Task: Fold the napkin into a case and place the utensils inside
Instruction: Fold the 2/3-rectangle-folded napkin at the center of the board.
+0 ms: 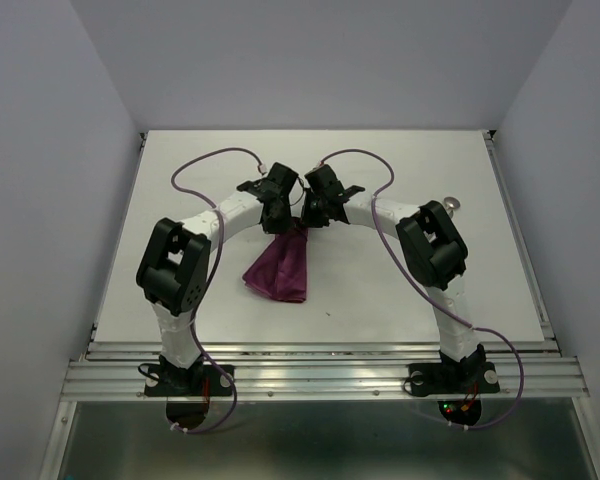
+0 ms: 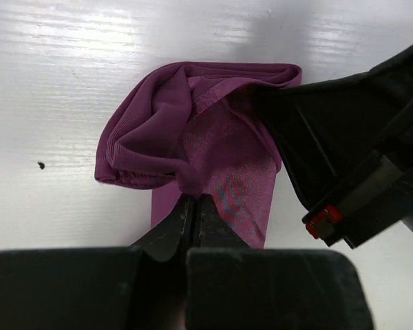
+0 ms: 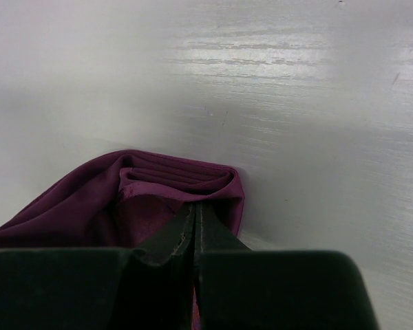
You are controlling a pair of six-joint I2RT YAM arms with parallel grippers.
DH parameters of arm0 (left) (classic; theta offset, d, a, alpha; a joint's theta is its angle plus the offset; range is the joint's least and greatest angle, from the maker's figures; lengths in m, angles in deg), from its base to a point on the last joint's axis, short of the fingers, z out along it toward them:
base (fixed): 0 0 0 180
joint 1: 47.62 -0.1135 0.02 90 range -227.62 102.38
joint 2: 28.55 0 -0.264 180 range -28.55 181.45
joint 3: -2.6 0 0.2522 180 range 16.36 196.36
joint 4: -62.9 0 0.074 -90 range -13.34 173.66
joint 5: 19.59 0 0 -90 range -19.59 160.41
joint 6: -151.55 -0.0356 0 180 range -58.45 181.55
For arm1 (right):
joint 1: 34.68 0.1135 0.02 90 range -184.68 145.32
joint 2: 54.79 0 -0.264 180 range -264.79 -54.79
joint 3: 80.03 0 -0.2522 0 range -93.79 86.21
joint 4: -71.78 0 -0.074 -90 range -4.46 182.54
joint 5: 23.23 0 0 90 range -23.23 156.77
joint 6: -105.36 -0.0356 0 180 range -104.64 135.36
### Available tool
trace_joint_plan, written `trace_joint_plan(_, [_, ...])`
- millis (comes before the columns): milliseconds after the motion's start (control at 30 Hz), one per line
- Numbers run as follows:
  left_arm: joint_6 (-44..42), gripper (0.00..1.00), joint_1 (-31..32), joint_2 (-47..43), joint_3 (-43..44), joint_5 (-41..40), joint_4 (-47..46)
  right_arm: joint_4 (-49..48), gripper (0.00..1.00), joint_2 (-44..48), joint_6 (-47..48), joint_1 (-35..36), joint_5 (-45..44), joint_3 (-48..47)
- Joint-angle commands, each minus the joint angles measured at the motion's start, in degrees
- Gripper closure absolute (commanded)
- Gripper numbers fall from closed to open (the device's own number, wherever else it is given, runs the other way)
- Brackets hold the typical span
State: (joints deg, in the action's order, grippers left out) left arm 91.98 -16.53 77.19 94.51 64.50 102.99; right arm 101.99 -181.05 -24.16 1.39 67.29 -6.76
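Both tools, left tool [image 2: 193,206] and right tool [image 3: 195,214], are clamped on bunched folds of the napkin [image 1: 280,268], which sits crumpled near the middle of the surface [image 1: 180,290]. Thin pinches may slip, or the close-set tools may collide, leaving it wadded rather than flatly folded.

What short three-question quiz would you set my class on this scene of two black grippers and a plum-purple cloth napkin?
1. True or false: the black left gripper stands open, clear of the plum-purple cloth napkin.
2. The napkin is: A spread flat; B bunched and pinched by both grippers; C a neat flat pouch.
3. Which arm is nearer the small shiny silver metal piece on the white table?
Key: 1 false, it is shut on the napkin. 2 B, the right gripper pinches it too. 3 the right arm.
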Motion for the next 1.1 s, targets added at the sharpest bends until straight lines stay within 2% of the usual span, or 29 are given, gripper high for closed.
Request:
trace_joint_plan(0, [-0.64, 1.00, -0.07, 1.84, 2.62, 2.65, -0.40, 2.89, 0.99, -2.06, -0.37, 0.31, 0.36, 0.33])
trace_joint_plan(433, [1.64, 1.00, 0.02, 6.33, 0.95, 8.37, -5.32, 1.92, 0.99, -1.27, -1.60, 0.31, 0.81, 2.18])
trace_joint_plan(800, [1.56, 1.00, -0.33, 7.21, -3.44, 9.34, -8.13, -3.34, 0.94, 6.10, -5.20, -0.39, 2.47, 6.83])
trace_joint_plan(867, [1.29, 1.00, -0.33, 7.38, -3.79, 9.60, -8.40, -4.75, 0.92, 8.82, -5.91, -1.53, 3.09, 9.02])
trace_joint_plan(967, [0.68, 1.00, -0.42, 7.56, -3.97, 10.13, -8.92, -6.86, 0.81, 12.69, -6.61, -2.06, 3.27, 11.92])
trace_joint_plan(1000, [0.24, 1.00, -0.50, 7.47, -3.97, 10.31, -9.01, -6.95, 0.73, 13.40, -6.53, -2.06, 3.18, 12.54])
trace_joint_plan(1067, [-0.29, 1.00, -0.51, 7.38, -3.88, 10.48, -9.10, -7.22, 0.64, 14.98, -6.53, -2.76, 3.70, 13.77])
